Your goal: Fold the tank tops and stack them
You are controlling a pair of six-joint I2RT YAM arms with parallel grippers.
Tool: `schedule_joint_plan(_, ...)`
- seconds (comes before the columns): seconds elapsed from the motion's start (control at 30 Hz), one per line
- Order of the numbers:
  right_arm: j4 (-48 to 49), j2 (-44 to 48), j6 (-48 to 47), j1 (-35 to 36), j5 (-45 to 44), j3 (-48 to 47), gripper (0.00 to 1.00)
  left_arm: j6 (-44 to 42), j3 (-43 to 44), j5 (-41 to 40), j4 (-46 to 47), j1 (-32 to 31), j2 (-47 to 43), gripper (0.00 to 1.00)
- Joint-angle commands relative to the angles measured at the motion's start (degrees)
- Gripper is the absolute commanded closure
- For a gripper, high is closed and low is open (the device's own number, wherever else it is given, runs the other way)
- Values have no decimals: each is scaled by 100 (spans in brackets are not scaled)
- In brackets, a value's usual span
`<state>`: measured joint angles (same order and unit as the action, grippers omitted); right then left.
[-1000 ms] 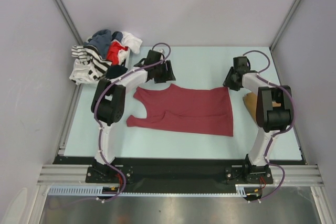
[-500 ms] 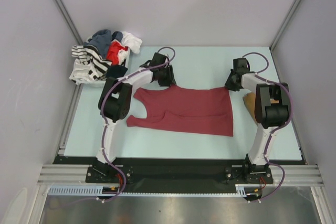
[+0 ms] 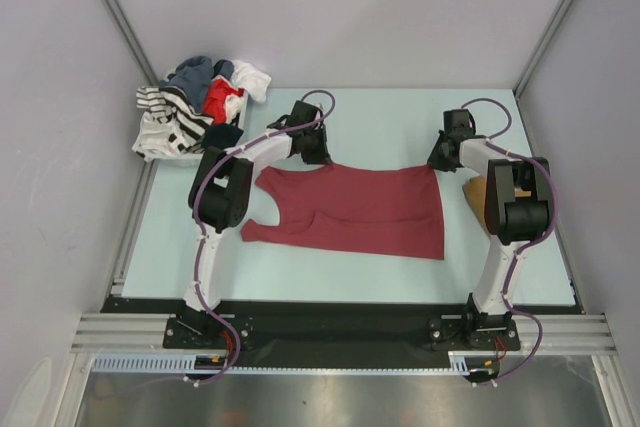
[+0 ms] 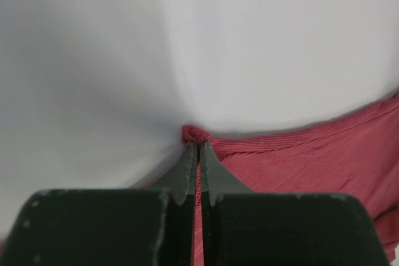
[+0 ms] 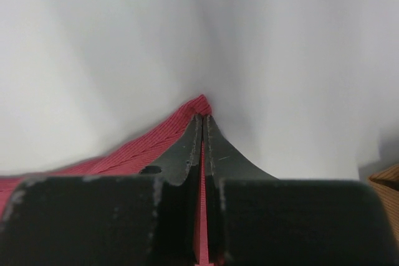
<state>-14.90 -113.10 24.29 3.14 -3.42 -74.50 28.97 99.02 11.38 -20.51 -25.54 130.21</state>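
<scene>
At the far left corner of the desk (image 3: 400, 117) a heap of mixed clothes (image 3: 195, 112) sat bunched, well apart from the work; I could not tell which of them were tank tops.

My left claw (image 4: 198, 146) was pressed together on the maroon tank top (image 3: 360, 212), pinching a small bunch of cloth at its far edge on the strap end. From the wrist view the red ribbing ran away to the right of the tips and back under them.

The top itself lay spread flat in the middle of the desk, long axis running left to right, straps toward my left arm and hem toward my right. From both claws the whole body of cloth lay on the near side, toward my bases.

My right claw (image 5: 202, 119) was likewise shut tight on the far corner at the hem end, a point of red fabric caught between the tips.

I judged that the fold turned on this: both grips sat on the same far edge, each arm on the corner nearer to it, so carrying that edge toward me would lay it over the near edge along the long axis.

Just right of the hem, beside my right arm, lay a tan-brown top (image 3: 477, 190), partly hidden by the arm.
</scene>
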Motion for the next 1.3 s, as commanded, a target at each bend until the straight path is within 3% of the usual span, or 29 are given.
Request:
schedule_joint_plan(0.0, 40, -2, -83, 20, -150, -232, 100, -128, 231, 31, -5, -39, -171, 100)
schedule_joint_plan(0.5, 136, 815, -162, -41, -282, 172, 100, -234, -322, -92, 337, -39, -901, 100)
schedule_joint_plan(0.97, 294, 1097, -109, -94, -185, 577, 93, -383, -814, 49, 653, -65, -1173, 100)
schedule_joint_plan(1.27, 470, 1466, -4, -41, -167, 1095, 96, -489, -1429, -188, 864, -109, -1568, 100)
